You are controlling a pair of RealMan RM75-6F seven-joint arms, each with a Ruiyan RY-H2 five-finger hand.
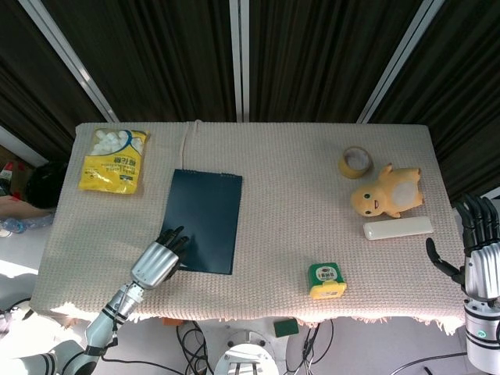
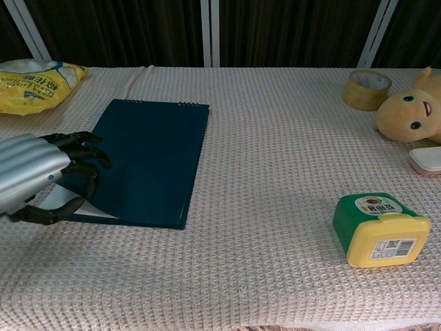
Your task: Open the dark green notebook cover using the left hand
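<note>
The dark green notebook [image 1: 205,222] is seen lying flat on the woven table cloth [image 1: 281,187], its spiral binding along the far edge, and it is taken here as the landmark for everything else. At the notebook's near left corner the left hand [image 1: 158,258] is placed, with its dark fingers [image 2: 81,147] curled over the cover's edge and the thumb tucked beneath. In the chest view that corner of the cover is seen lifted slightly, and a sliver of white page [image 2: 65,202] is exposed under it; the cover corner is thus pinched between the fingers above and the thumb below, while the rest of the notebook is left resting on the cloth. A yellow snack bag [image 1: 114,159] is found beyond the notebook's far left corner, near but apart from it. Well to the right of the notebook a roll of tape [image 1: 355,162], a yellow plush toy [image 1: 387,193] and a white bar-shaped object [image 1: 398,228] are grouped together. A green and yellow container [image 1: 326,280] is set to the notebook's near right, between it and that group. The right hand [image 1: 478,246] is held well to the right of the notebook, off the table's right edge, with fingers spread and nothing grasped.
</note>
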